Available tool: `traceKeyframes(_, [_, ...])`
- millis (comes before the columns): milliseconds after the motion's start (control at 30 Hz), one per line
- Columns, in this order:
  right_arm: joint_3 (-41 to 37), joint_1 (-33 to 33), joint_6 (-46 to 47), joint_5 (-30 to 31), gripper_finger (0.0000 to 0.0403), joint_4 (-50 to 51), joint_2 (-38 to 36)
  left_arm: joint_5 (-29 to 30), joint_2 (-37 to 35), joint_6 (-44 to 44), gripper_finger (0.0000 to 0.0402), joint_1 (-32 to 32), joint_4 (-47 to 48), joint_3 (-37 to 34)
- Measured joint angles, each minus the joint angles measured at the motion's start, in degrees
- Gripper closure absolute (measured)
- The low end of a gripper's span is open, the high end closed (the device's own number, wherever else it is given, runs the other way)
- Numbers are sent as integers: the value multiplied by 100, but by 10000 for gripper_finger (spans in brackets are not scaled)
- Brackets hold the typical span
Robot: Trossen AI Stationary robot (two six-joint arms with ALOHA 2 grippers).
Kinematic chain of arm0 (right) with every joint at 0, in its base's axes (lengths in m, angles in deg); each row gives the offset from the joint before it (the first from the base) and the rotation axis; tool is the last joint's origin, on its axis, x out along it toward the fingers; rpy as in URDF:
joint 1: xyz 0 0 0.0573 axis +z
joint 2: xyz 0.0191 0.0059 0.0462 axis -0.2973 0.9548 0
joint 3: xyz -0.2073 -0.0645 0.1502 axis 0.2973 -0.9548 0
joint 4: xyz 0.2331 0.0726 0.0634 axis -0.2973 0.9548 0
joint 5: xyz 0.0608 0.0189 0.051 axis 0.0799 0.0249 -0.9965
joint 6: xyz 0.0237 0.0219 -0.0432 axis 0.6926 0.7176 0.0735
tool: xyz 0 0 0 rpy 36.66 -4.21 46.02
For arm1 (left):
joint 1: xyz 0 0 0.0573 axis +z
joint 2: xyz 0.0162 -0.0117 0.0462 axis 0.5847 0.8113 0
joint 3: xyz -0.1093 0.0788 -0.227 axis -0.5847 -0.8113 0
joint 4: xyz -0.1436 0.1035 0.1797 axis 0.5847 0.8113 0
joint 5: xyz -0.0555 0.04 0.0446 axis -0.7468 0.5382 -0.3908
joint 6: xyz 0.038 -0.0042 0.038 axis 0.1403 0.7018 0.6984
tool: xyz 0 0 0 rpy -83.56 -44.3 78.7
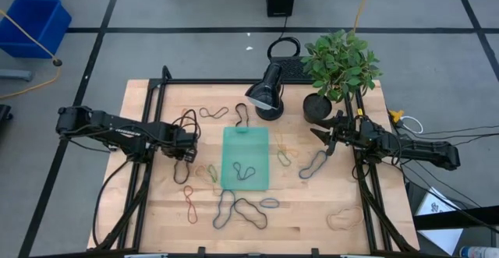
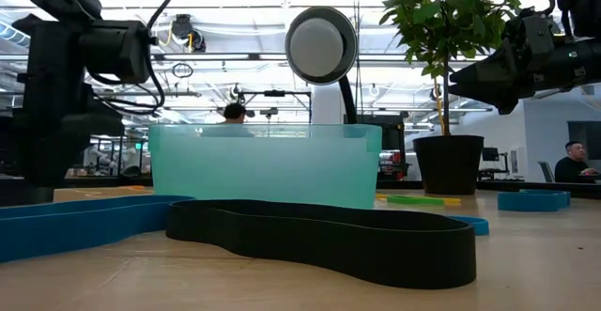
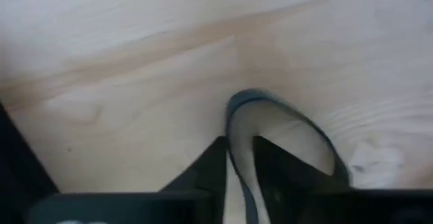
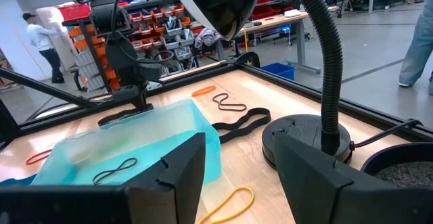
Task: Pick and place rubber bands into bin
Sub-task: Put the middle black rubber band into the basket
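Pinching a black rubber band (image 3: pixel 284 126) on the table, the left gripper (image 1: pixel 185 153) lies just left of the bin (image 1: pixel 245 158).

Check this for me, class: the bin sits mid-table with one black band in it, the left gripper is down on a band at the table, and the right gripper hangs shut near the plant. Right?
One slip: the right gripper is open, not shut; the right wrist view shows a clear gap between its fingers. The rest stands: the bin holds one black band, the left gripper is down on a band, and the plant is near the right gripper.
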Motion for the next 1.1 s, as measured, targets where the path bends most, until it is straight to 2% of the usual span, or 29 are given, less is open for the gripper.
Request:
traceKeyframes(100, [0,0,0,0,234,0,0,-9,0,238,389,0,-110,-2])
traceKeyframes(367, [0,0,0,0,234,0,-1,280,-33,585,395,3,-41,120])
traceKeyframes(533, [0,0,0,0,234,0,2,357,-247,811,397,-4,12,705])
traceKeyframes(833, [-1,0,0,0,234,-2,22,979,-667,1850,396,-15,-115,2293])
traceKeyframes(967, [0,0,0,6,234,-2,22,1198,-684,2604,390,-15,-555,2901])
traceKeyframes(1100, [0,0,0,11,234,-2,22,1047,-680,3467,397,-34,-1726,3253])
